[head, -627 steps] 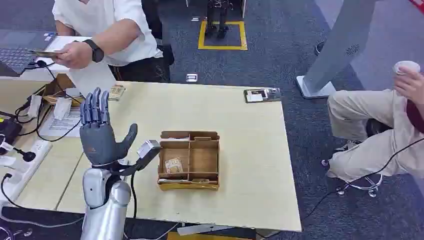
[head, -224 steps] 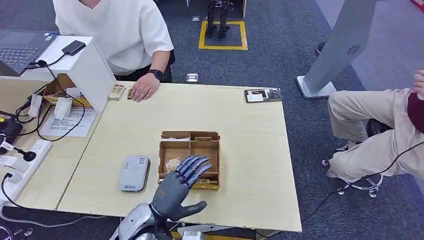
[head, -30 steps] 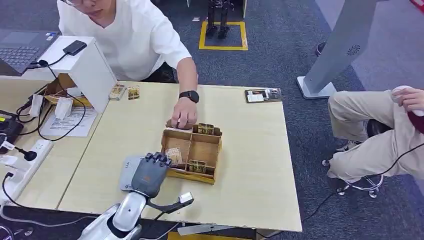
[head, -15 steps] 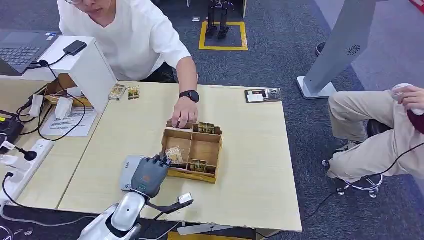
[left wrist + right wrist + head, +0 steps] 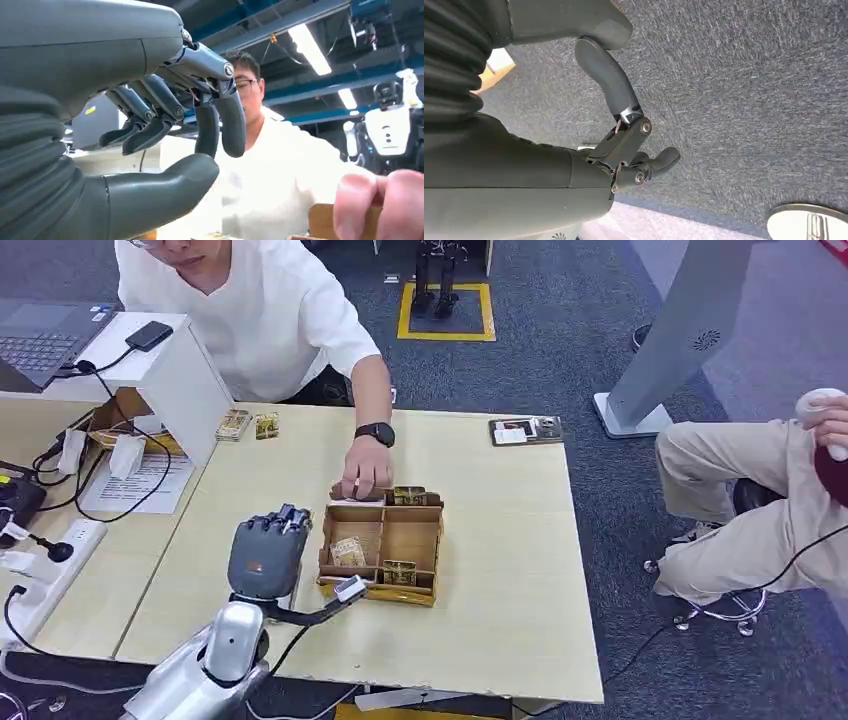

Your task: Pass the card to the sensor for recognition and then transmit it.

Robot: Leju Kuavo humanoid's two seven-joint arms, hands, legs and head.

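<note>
The robot's left hand [image 5: 265,554] hung above the table [image 5: 500,580], just left of the wooden tray [image 5: 381,546], its fingers [image 5: 220,125] curled in toward the thumb; no card could be made out between them, so what it held could not be told. The grey sensor lay hidden beneath that hand. Cards [image 5: 347,552] sat in the tray's compartments, and a person's hand [image 5: 362,478] rested on its far rim. The step looked like carrying a card away from the sensor to hand it over; next the hand would need to stay raised left of the tray for the person to take the card. Bare tabletop stretched to the right. The right hand [image 5: 624,145] hung over carpet, loosely curled, holding nothing.
</note>
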